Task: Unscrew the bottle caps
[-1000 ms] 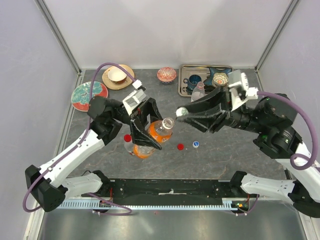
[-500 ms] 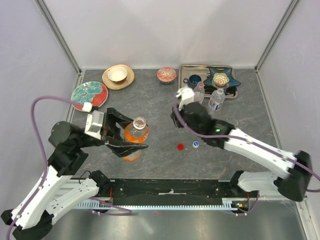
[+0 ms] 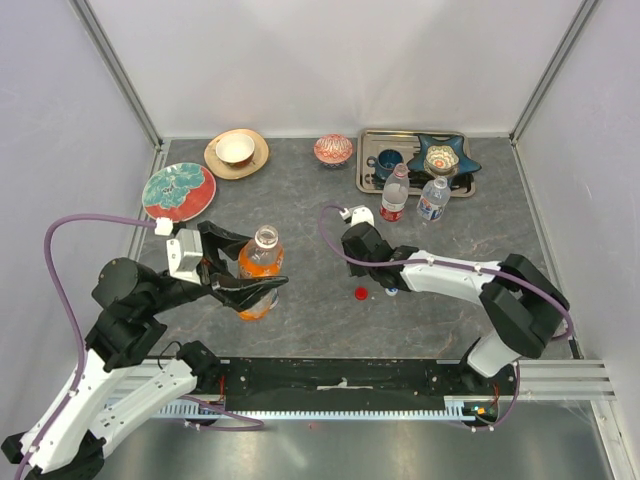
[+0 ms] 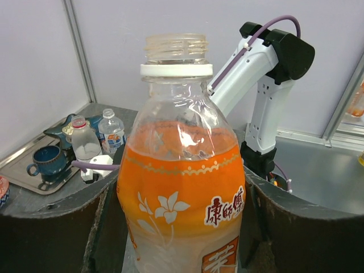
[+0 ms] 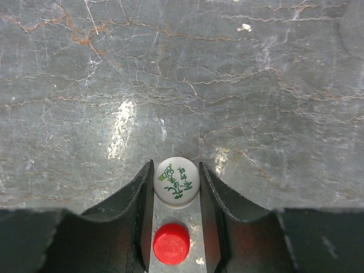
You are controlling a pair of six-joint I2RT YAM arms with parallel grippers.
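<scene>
Well away from the metal tray (image 3: pixel 362 172), toward the left arm's side and nearer the arm bases, we have the orange bottle (image 4: pixel 182 187) clamped between the left fingers (image 4: pixel 51 233), one on each side of its body. Its neck is bare: the threads and the white collar ring show, with no cap on top. We count this bottle as opened. Its base hangs well above the tabletop (image 3: pixel 300 200).

Nearer to us than the tray's left corner, the right fingers (image 5: pixel 128 210) are closed on a white cap (image 5: pixel 176 181) with green print, held low over the tabletop. A loose red cap (image 3: pixel 361 293) lies on the tabletop under those fingers, and a blue cap (image 3: pixel 391 290) lies just beside it. We judge the white cap to be the orange bottle's, and the step in hand to be setting it down with the other two.

Against the tray's near edge stand two clear bottles, close together. The red-labelled bottle (image 3: pixel 394 200) has its cap off. The second clear bottle (image 3: pixel 432 200) seems to carry no cap, though it is too small for us to be sure. We see only three bottles, so we judge the loose red and blue caps to be from these two. By our judgement the work is nearly done, with the two bottles at the tray already open.
</scene>
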